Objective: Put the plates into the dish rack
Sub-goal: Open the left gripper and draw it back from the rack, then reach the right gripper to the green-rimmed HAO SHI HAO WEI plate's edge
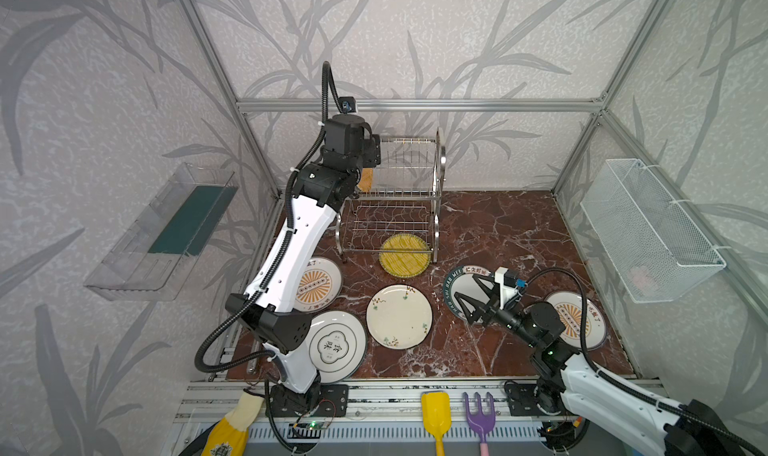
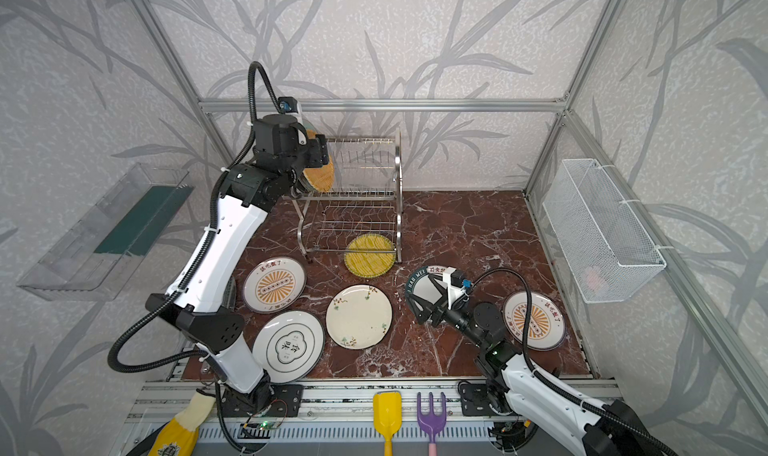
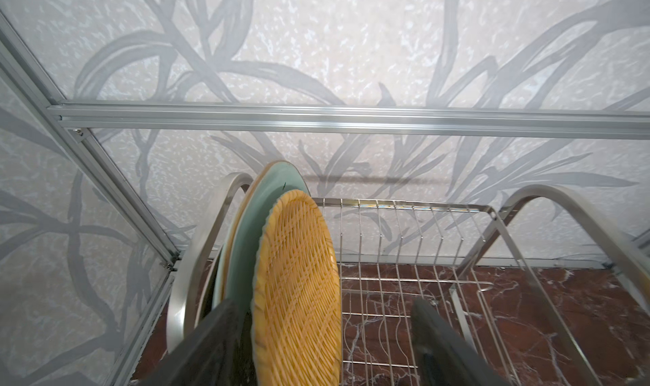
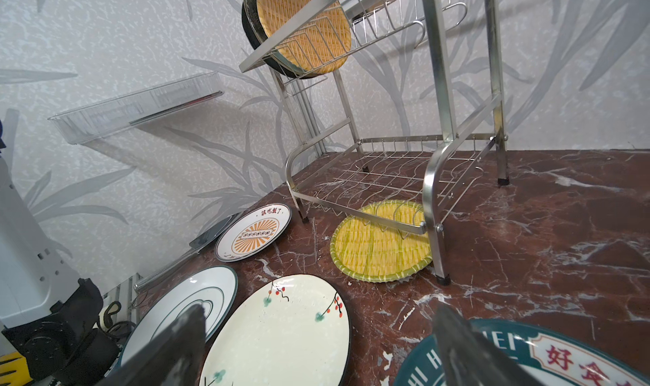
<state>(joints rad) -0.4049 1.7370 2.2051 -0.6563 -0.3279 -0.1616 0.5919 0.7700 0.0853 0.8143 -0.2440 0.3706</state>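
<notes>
The steel dish rack [image 1: 436, 192] stands at the back of the marble table. In its upper tier the orange woven plate [image 3: 299, 278] stands on edge, with the pale teal plate [image 3: 253, 240] behind it. My left gripper [image 3: 323, 303] is open, one finger on each side of the woven plate, the right one well clear of it. On the table lie the yellow striped plate [image 1: 405, 254], cream floral plate [image 1: 399, 317], character plate [image 1: 336, 346] and two sunburst plates [image 1: 318, 285] [image 1: 575, 319]. My right gripper [image 1: 467, 298] hangs open over the teal-rimmed plate [image 4: 527, 359].
A clear plastic tray [image 1: 166, 234] hangs on the left wall and a white mesh basket [image 1: 648, 229] on the right wall. A yellow toy shovel [image 1: 435, 412] and a purple fork [image 1: 480, 416] lie at the front rail. The yellow plate sits partly under the rack's lower tier.
</notes>
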